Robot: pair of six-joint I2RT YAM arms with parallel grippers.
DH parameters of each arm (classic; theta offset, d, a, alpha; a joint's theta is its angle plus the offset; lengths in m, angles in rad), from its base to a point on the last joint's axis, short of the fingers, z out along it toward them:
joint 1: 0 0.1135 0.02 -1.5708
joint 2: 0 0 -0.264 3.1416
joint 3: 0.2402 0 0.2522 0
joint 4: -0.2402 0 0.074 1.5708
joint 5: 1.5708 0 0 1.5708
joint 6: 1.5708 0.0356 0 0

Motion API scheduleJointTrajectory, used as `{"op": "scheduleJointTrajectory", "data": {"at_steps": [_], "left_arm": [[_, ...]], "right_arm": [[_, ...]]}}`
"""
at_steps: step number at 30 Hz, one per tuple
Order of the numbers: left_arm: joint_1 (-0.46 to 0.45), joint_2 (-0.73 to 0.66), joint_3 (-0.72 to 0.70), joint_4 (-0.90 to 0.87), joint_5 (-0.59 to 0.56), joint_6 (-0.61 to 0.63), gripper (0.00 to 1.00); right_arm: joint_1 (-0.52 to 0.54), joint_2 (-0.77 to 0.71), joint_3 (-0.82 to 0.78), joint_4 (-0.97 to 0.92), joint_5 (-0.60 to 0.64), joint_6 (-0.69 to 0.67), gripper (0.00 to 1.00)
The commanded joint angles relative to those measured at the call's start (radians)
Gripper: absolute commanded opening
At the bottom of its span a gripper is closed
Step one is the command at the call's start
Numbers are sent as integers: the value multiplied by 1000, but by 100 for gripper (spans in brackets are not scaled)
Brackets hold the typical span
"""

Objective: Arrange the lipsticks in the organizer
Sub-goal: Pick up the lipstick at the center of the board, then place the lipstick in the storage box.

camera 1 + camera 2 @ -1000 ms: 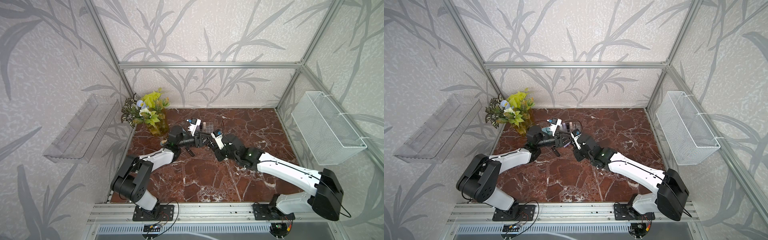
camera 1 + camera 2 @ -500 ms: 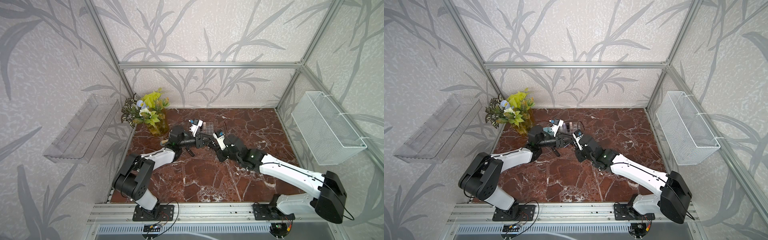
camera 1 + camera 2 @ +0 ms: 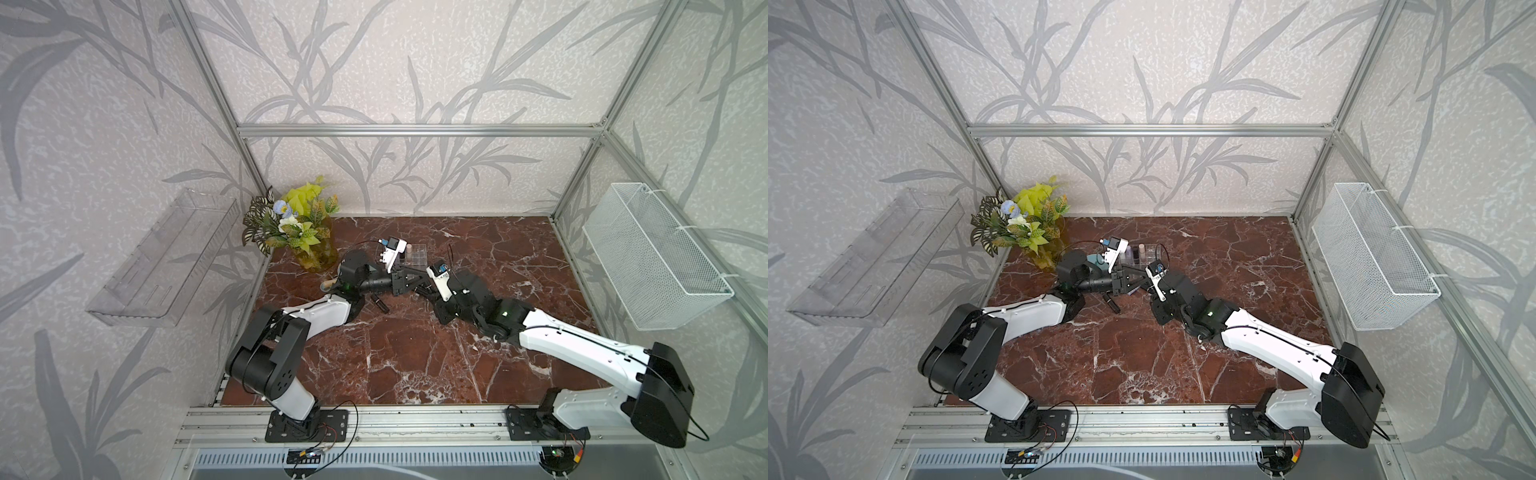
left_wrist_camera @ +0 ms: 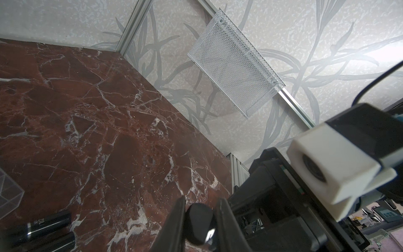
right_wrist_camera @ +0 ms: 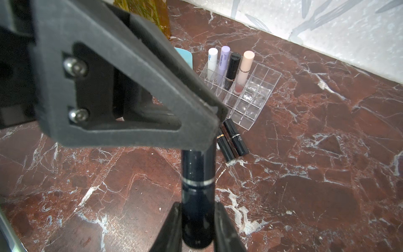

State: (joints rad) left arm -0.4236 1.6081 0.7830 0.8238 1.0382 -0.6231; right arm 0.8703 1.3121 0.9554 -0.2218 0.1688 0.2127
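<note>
Black, glossy plastic: the black tube should be light, stiff and slippery, and is best pinched across its barrel near one end.

In both top views the left gripper and right gripper meet just in front of the organizer.

Right wrist view: the right fingers clamp the tube's lower end and a left finger presses its top. Four lipsticks stand in the organizer's back row. Two spare tubes lie just beside it.

Left wrist view: the left fingers are narrow, gripping the tube's end.

A second ago the left fingers stood wider; the arms have hardly shifted.
</note>
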Motion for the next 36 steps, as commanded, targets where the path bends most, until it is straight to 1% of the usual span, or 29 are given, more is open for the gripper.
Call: {"op": "scheduleJointTrajectory", "data": {"at_steps": [1, 2, 5, 6, 8, 9, 10, 12, 17, 21, 25, 33, 36], "left_arm": [[-9, 16, 25, 9, 22, 23, 13], [-8, 25, 33, -11, 10, 37, 11], [-9, 68, 71, -55, -35, 75, 5], [-10, 85, 96, -110, -64, 112, 5], [-22, 101, 150, -248, -164, 224, 5], [-29, 107, 175, -308, -233, 282, 5], [-33, 114, 196, -346, -282, 317, 5], [-40, 126, 229, -373, -399, 366, 6], [-50, 147, 262, -312, -630, 416, 7], [-70, 182, 291, -304, -752, 470, 7], [-87, 201, 300, -290, -829, 505, 7], [-119, 224, 325, -258, -985, 595, 8], [-125, 259, 364, -271, -996, 614, 13]], "right_arm": [[-4, -16, -9, 28, 15, 2, 20], [-4, -15, -12, 33, 18, 1, 26], [-5, -19, -29, 56, 30, 4, 47], [-4, -22, -37, 67, 35, 6, 57], [-4, -29, -51, 83, 43, 13, 70], [-4, -33, -56, 88, 48, 17, 75], [-5, -36, -59, 90, 54, 17, 78], [-5, -46, -71, 100, 69, 24, 83], [-7, -81, -99, 117, 120, 33, 90], [-30, -126, -132, 123, 154, 51, 93], [-93, -165, -175, 127, 136, 95, 94], [-215, -226, -298, 213, 52, 168, 94], [-230, -225, -311, 221, 33, 173, 94]]}}
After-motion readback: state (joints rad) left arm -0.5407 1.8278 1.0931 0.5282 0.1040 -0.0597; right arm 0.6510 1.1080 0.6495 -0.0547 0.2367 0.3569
